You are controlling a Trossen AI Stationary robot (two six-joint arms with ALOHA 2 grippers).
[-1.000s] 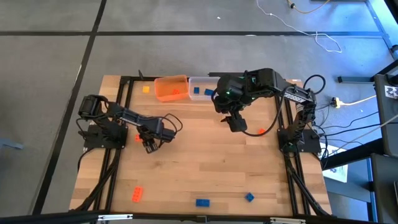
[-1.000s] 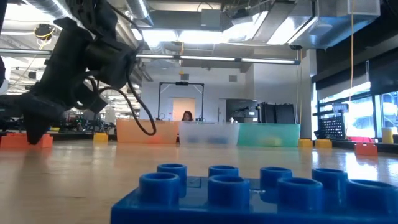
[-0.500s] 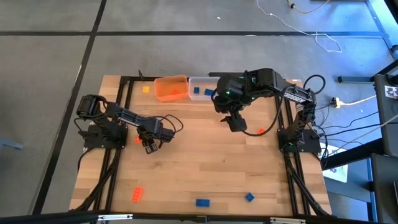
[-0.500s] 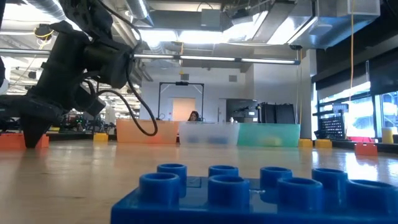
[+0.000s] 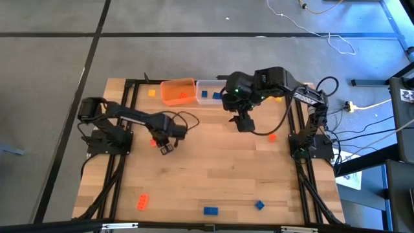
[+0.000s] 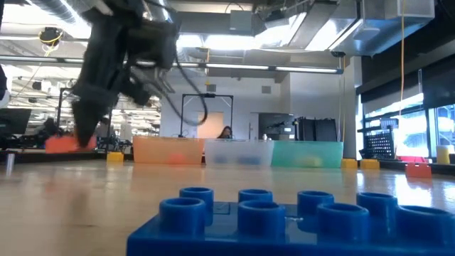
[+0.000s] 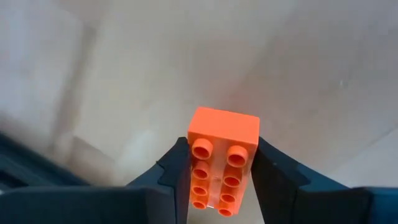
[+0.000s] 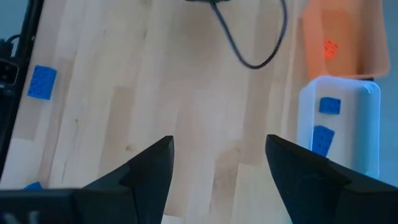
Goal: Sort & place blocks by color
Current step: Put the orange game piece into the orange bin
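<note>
Table [image 5: 213, 175]: I see bare wood through the middle; loose blocks sit near the front edge, one orange [image 5: 141, 202], two blue [image 5: 210, 210].

Orange tub [image 5: 177, 91]: one orange brick inside. Clear tub [image 8: 339, 124]: two blue bricks.

Left gripper [image 7: 224, 180]: I have it pinching an orange brick [image 7: 219, 163] (two rows of studs), lifted off the wood, left of centre.

Right gripper [image 8: 217, 171]: fingers spread, nothing between them, near the tubs.
</note>
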